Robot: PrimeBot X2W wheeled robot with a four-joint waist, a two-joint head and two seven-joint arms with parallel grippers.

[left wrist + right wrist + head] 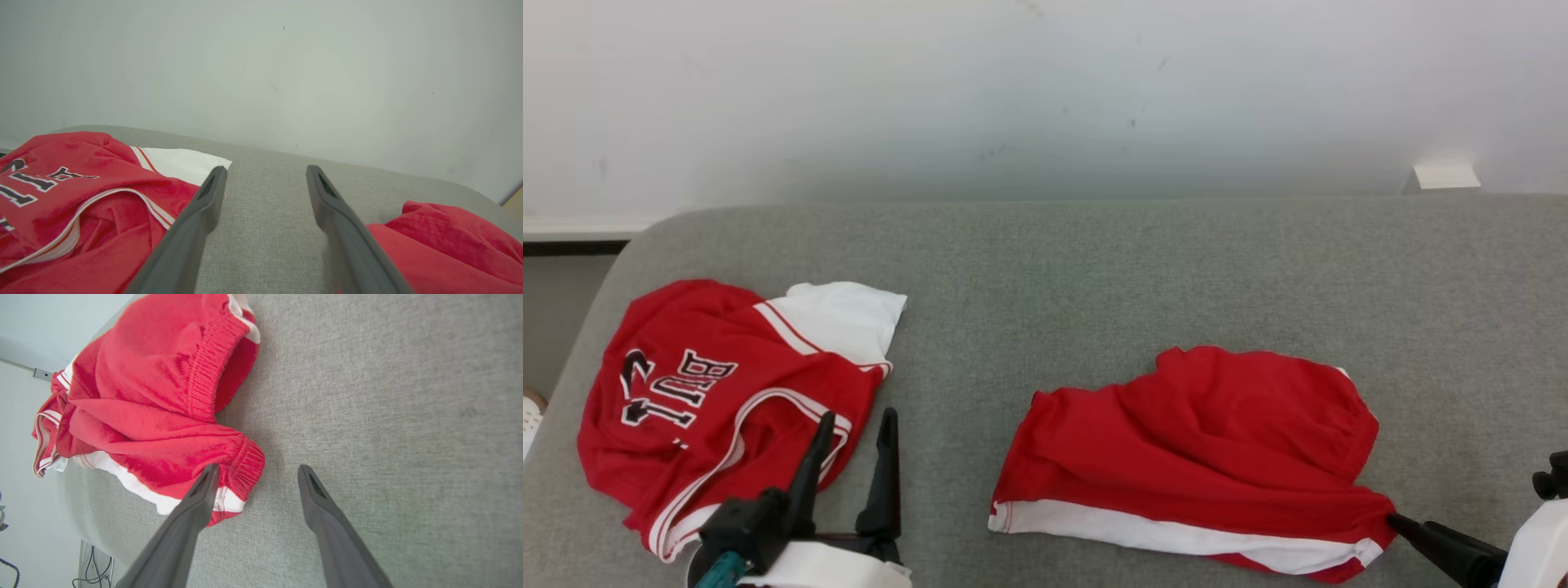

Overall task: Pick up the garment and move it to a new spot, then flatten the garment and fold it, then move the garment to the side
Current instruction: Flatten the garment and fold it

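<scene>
While they lie rumpled on the gray cushion [1094, 269], the shorts [1192, 457] sit right of centre in the head view. They are red, with a white band along the near edge. They are not flat: folds run across the middle and the far part is bunched up. The right wrist view shows the shorts [163, 396] with a ribbed elastic band and a white-striped corner nearest the camera.

The right gripper [258, 469] is at that corner with its jaws wide apart and nothing held. One finger [196, 498] overlaps the corner's edge; whether it touches the cloth cannot be told. The other finger is over bare cushion [388, 416]. In the head view the right gripper [1392, 518] shows as one dark finger, its tip just at the shorts' near right corner, with a pale forearm behind it.

The left gripper [858, 415] is at lower left, also spread wide and empty, fingers pointing up the view. From its wrist view the left gripper [266, 169] frames bare cushion [265, 228], with the shorts [449, 245] at the right edge.

A jersey [711, 392], red with white trim and dark lettering, is heaped at the cushion's left end, well apart from the shorts. One left finger overlaps the jersey's edge. The jersey [61, 204] also shows in the left wrist view, and behind the shorts in the right wrist view [47, 428].

A pale wall [1013, 82] runs behind the cushion.
</scene>
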